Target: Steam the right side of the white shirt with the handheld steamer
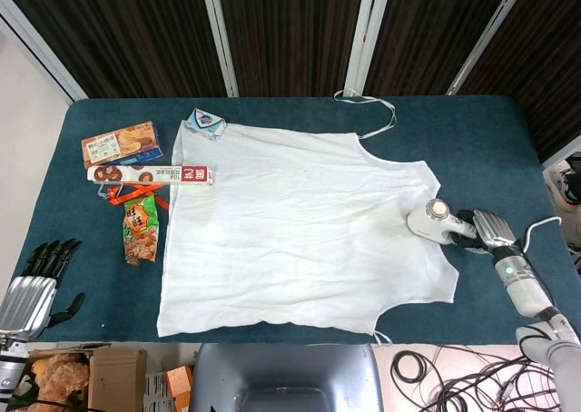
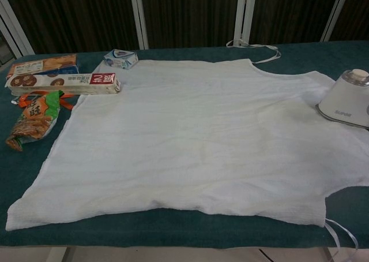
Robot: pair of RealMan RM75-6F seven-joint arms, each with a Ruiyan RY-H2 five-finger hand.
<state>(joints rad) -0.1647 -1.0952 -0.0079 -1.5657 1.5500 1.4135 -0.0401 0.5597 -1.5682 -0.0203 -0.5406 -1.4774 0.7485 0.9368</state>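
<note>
The white shirt (image 1: 300, 221) (image 2: 196, 135) lies flat across the dark teal table (image 1: 272, 112). A white handheld steamer (image 1: 433, 220) (image 2: 351, 98) sits on the shirt's right edge, by the armhole. My right hand (image 1: 481, 229) grips the steamer's handle from the right, with the arm reaching in from the lower right; the chest view cuts this hand off. My left hand (image 1: 34, 285) hangs off the table's lower left corner, fingers spread, holding nothing.
Along the shirt's left side lie a biscuit box (image 1: 121, 144), a long cookie box (image 1: 150, 173), a snack bag (image 1: 140, 230) and a small blue-white packet (image 1: 206, 122). A white cord (image 1: 536, 226) trails behind my right hand. Loose ties (image 1: 372, 103) lie at the shirt's top.
</note>
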